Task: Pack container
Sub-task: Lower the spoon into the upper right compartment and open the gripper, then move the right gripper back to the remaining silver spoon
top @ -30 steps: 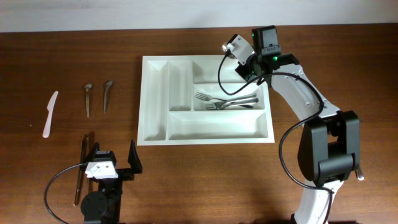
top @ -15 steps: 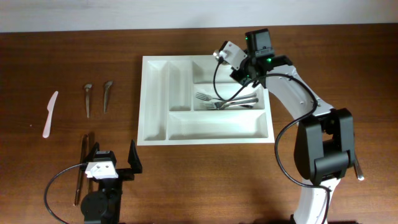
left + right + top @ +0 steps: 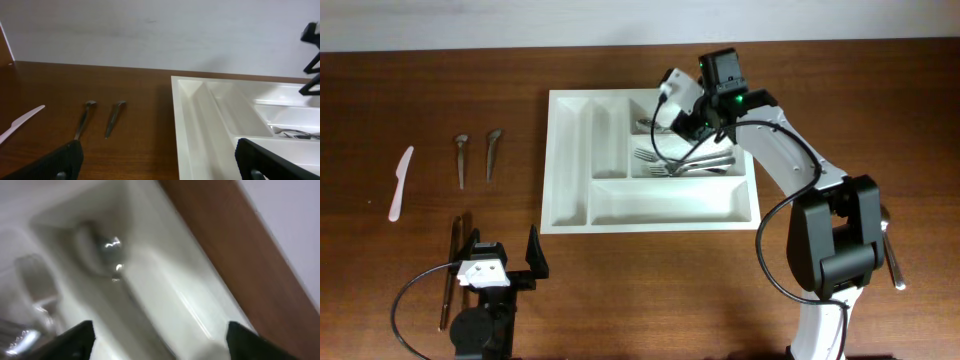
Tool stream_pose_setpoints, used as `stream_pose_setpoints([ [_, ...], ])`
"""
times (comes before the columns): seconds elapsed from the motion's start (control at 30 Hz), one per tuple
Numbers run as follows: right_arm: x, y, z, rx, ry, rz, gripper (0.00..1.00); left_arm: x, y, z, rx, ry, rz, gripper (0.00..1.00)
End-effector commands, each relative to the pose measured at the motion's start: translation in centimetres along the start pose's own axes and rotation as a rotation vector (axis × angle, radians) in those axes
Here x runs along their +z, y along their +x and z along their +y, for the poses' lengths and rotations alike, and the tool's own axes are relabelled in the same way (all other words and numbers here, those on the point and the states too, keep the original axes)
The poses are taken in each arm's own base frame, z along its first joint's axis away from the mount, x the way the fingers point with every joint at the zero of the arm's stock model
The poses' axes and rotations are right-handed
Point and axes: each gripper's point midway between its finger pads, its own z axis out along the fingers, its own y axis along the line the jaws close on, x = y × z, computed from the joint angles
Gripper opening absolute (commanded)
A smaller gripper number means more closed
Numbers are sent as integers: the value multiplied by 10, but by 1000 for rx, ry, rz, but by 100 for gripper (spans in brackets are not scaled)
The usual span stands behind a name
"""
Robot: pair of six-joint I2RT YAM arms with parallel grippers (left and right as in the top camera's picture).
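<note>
The white container [image 3: 566, 150] lies at mid-table, its far left corner in the left wrist view [image 3: 192, 125]. Several forks [image 3: 685, 162] lie in its middle long compartment. A spoon [image 3: 646, 123] rests in the top long compartment; its shiny bowl [image 3: 102, 252] shows blurred on the white floor [image 3: 165, 285]. My right gripper [image 3: 685, 122] hangs open just above that compartment [image 3: 160, 340], holding nothing. My left gripper [image 3: 505, 262] stands open near the front edge, left of the container [image 3: 160, 170], with nothing between its fingers.
Left of the container lie two metal spoons [image 3: 461, 158] [image 3: 492, 152] and a white plastic knife [image 3: 400, 183]. Dark-handled cutlery [image 3: 450, 270] lies beside my left gripper. Another utensil [image 3: 890, 250] lies by the right arm's base.
My right gripper has gone from shut to open and has moved left over the top compartment. A spoon now lies there. The left arm has not moved.
</note>
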Motion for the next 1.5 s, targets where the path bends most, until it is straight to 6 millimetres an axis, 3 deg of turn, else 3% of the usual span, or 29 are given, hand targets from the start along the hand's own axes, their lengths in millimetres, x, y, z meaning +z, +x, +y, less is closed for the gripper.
stream_pose_setpoints([
  [0.0,-34,-12,-53,216,212,38,94,0,1,0,8,3,0,99],
  [0.03,-46,-13,-60,244,227,56,98,0,1,0,8,3,0,99],
  [0.13,-89,-7,-74,298,225,127,99,0,1,0,8,3,0,99],
  [0.33,-180,46,-89,406,208,350,99,0,1,0,8,3,0,99],
  [0.5,-240,98,-100,552,247,500,99,0,1,0,8,3,0,99],
  [0.6,-263,119,-107,666,283,523,99,0,1,0,8,3,0,99],
  [0.83,-302,146,-114,765,328,506,99,0,1,0,8,3,0,99],
  [0.97,-317,189,-95,848,299,593,99,0,1,0,8,3,0,99],
  [1.13,-312,254,-61,1002,168,733,99,0,1,0,8,3,0,99],
  [1.37,-285,333,-52,967,75,805,99,0,1,0,8,3,0,99],
  [1.47,-274,353,-48,939,37,789,99,0,1,0,8,4,0,99],
])
